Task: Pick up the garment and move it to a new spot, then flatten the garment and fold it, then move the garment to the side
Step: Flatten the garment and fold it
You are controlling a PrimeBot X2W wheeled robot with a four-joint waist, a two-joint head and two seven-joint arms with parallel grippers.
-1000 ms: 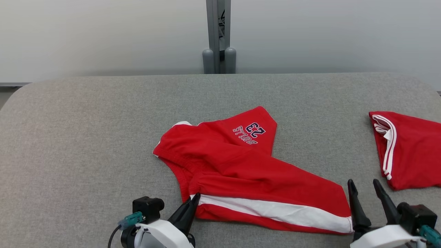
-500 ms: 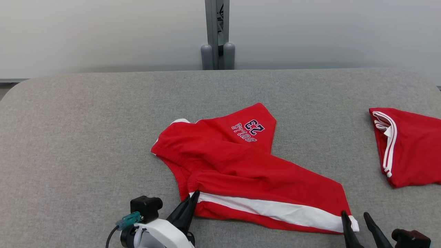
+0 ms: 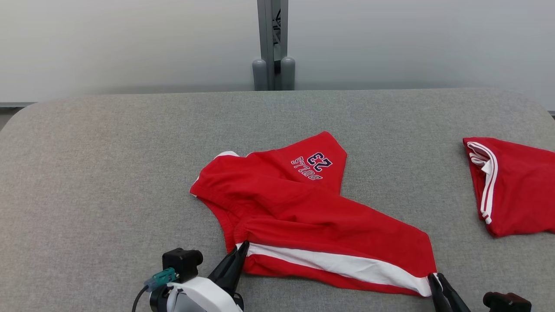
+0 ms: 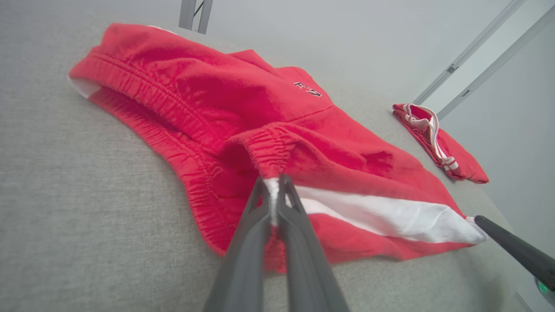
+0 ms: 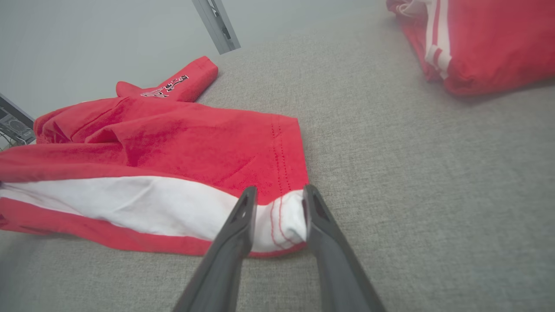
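Right gripper (image 5: 279, 187) now sits lower, at the hem corner of the garment (image 3: 303, 208) on the grey table (image 3: 108, 151), jaws narrowed astride it but apart; left gripper (image 4: 272, 177) pinches the waistband. With so shallow a bite, the corner may slip out on lifting

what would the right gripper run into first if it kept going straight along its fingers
The right gripper straddles the white-striped hem corner of the red shorts, so that cloth comes first; the grey table likely lies just beneath.
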